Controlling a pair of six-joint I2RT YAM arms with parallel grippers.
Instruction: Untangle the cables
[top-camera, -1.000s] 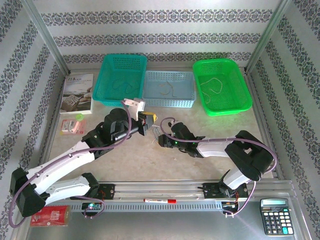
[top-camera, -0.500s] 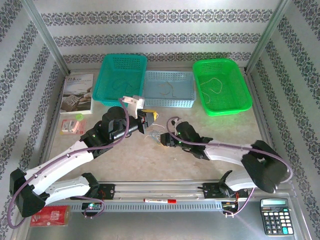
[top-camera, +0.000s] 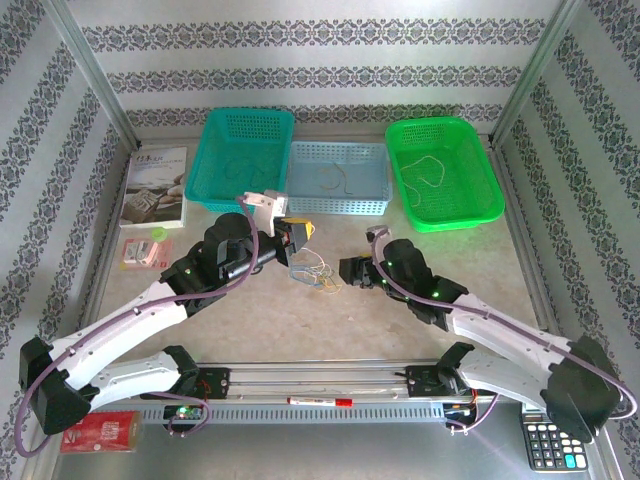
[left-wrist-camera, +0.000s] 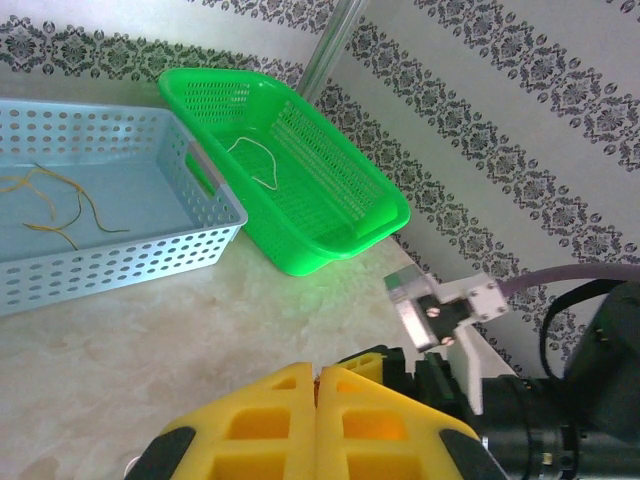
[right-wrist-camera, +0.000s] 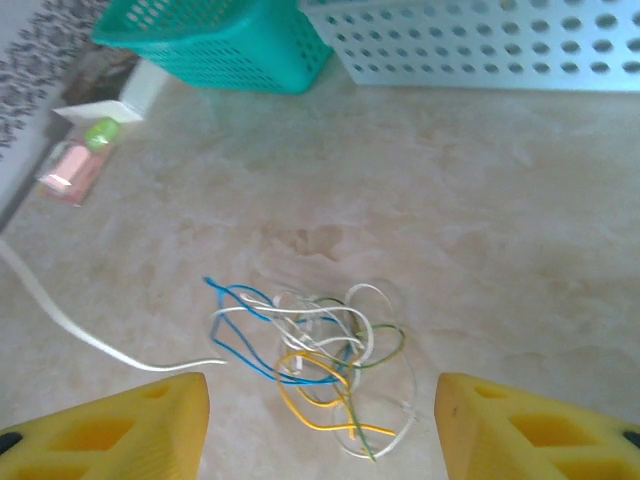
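A tangle of cables (top-camera: 315, 272), blue, white, yellow and green strands, lies on the table in the middle. My left gripper (top-camera: 300, 232) hovers just behind it, yellow jaws pressed shut (left-wrist-camera: 320, 382); a white strand shows at their tips. My right gripper (top-camera: 347, 271) sits just right of the tangle, open, its fingertips (right-wrist-camera: 110, 425) wide apart above the table. One white strand (right-wrist-camera: 90, 340) trails off to the left. Single strands lie in the light blue basket (left-wrist-camera: 50, 200) and the green basket (left-wrist-camera: 255, 160).
Three baskets line the back: teal (top-camera: 245, 155), light blue (top-camera: 365, 190), green (top-camera: 475, 210). A book (top-camera: 155, 185) and pink items (top-camera: 143, 250) lie at the left. A red marker (top-camera: 320, 401) rests on the front rail, with a calculator (top-camera: 552, 432) at the front right.
My right arm has lifted its gripper off the tangle, which now lies uncovered on the table. The left gripper has barely moved.
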